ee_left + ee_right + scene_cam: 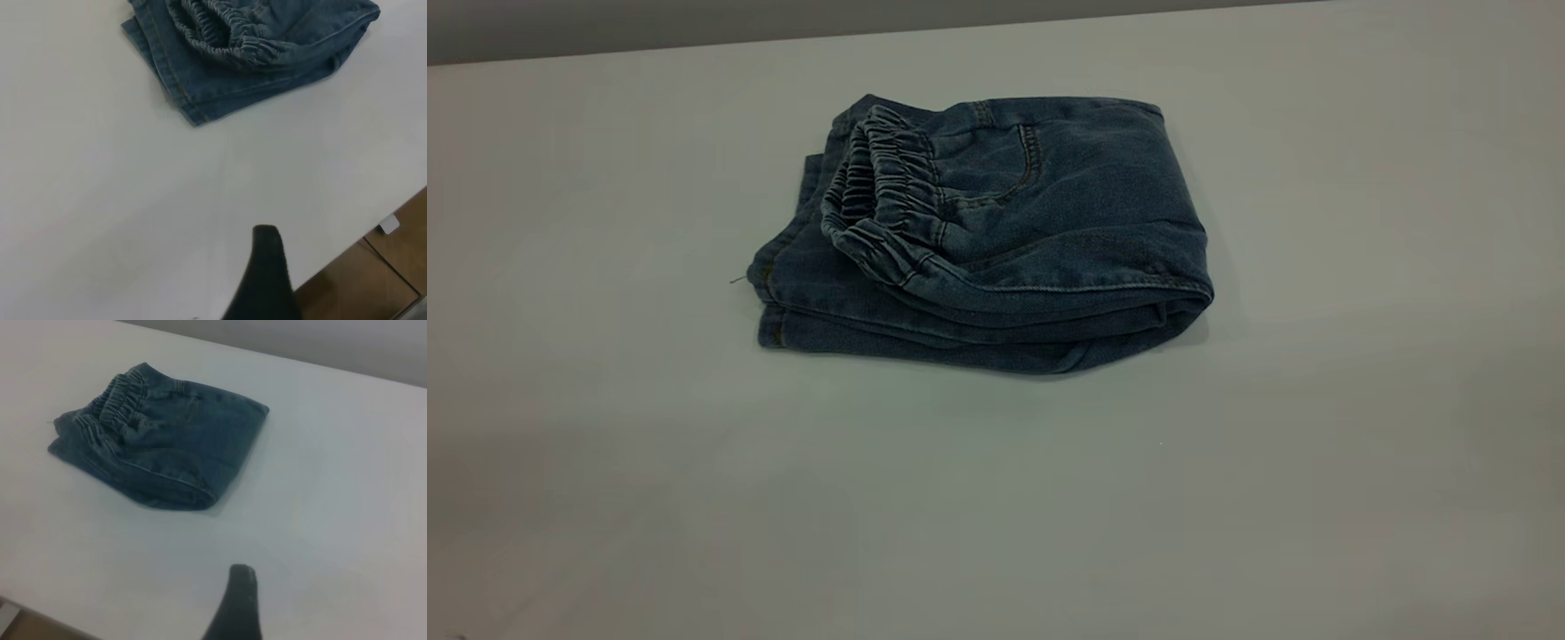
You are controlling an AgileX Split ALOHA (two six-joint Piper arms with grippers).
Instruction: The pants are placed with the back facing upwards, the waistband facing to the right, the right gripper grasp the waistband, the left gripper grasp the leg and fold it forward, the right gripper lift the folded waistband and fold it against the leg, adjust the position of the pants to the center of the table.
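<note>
**Q:** Exterior view check: where's your stuff sitting?

**A:** Your folded blue denim pants (996, 240) lie as a compact bundle on the broad pale grey table (1316, 444), a bit toward the far side. The ruched elastic waistband (880, 209) is on top, curling open toward the bundle's left end.

**Q:** And the claws?

**A:** Your black left gripper (267, 280) and black right gripper (237, 603) both hover well apart from the denim. Only one dark tip shows each, so I can't tell you whether the jaws are apart or together.
</note>
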